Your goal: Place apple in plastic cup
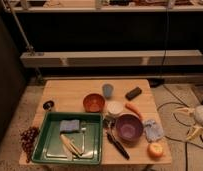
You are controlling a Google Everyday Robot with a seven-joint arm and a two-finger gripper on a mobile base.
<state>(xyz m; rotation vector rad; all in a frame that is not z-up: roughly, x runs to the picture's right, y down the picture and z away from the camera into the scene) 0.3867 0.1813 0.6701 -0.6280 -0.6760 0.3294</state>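
Gripper [185, 124]: beyond counter's [62, 92] right edge, jaws released, empty. Apple [155, 150]: front-right corner; best grasped from above. Plastic cup [108, 90]: mid-back edge.

This looks like a lab or test room. A small wooden tabletop [65, 92] laid with kitchen props stands on a speckled floor [9, 156]. Long metal rails [115, 58] cross the upper frame, and black cables [170, 107] trail at right. The gripper [183, 124] hangs at the right edge, off the tabletop, jaws spread.
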